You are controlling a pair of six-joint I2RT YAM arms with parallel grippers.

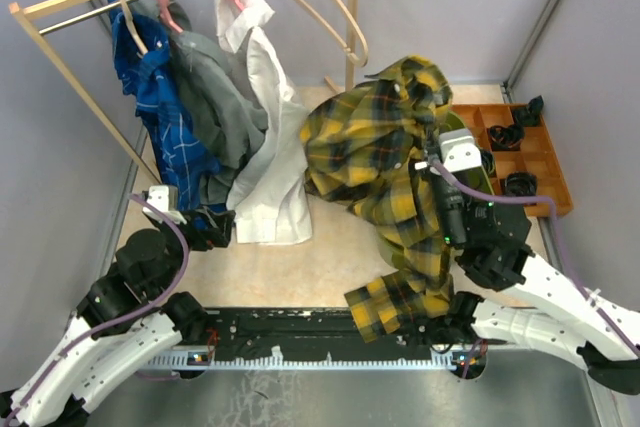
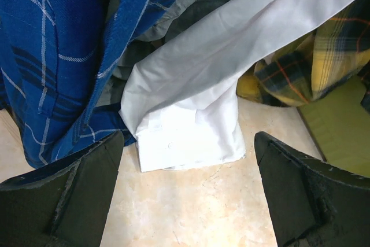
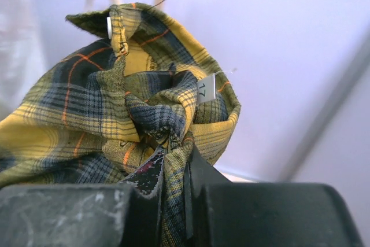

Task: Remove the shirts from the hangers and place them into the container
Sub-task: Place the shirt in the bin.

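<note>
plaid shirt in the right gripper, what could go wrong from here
The right gripper pinches only a thin fold of the plaid shirt, so it may slip out. Its tail hangs beside the right arm, so it could snag or land outside the container.

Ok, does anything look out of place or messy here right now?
Yes. The yellow plaid shirt, pinched in the right gripper, is a bunched heap, with one end trailing to the near edge of the table. The white shirt sags from the rack, its cuff on the table.
</note>
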